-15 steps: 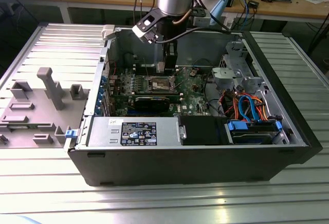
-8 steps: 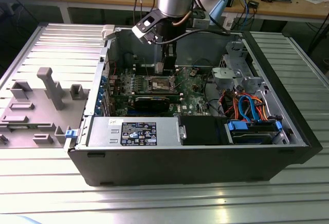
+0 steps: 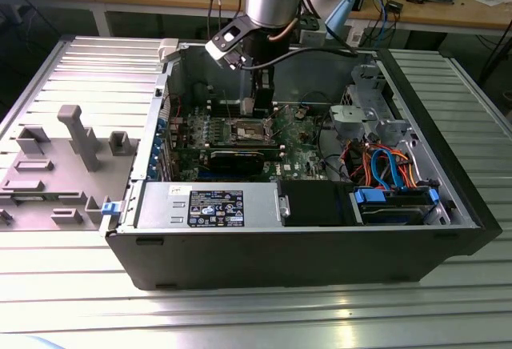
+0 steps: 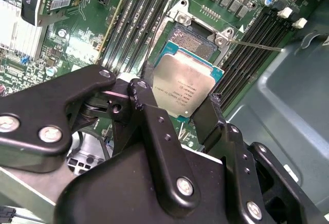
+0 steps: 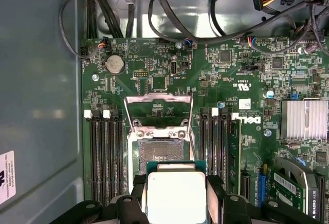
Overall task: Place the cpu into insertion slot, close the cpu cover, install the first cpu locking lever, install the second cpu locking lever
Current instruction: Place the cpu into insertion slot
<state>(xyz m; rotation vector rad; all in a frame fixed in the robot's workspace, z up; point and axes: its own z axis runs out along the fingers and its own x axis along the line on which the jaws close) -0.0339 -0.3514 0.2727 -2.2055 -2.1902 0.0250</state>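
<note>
Nearest the lens in both wrist views: black linkage of the gripper (image 4: 178, 96), fingers clamped on two opposite edges of the cpu (image 4: 189, 80). Chip is silver side up and roughly level, with its green substrate edge showing round the lid.

I read it as held over the insertion slot (image 5: 161, 152), not seated. In the first wrist view it overlaps the slot's near edge, and the pale contact field past that edge is bare. From the exterior view the arm hangs straight above the slot, with a gap under the chip.

The cpu cover (image 5: 159, 99) is swung up and stands at the slot's far edge; I can see green board through its window. One thin wire lever (image 4: 255, 44) sticks out sideways from a slot corner, across the neighbouring memory slots (image 5: 105, 157). Those long slots flank the insertion slot on both sides.

A coin cell (image 5: 114, 64) sits beyond the raised cover, and a finned heatsink (image 5: 303, 118) is well off to one side of the slot, past the memory slots. The motherboard (image 5: 226, 80) carrying the slot lies flat in the open computer case (image 3: 280, 249).
</note>
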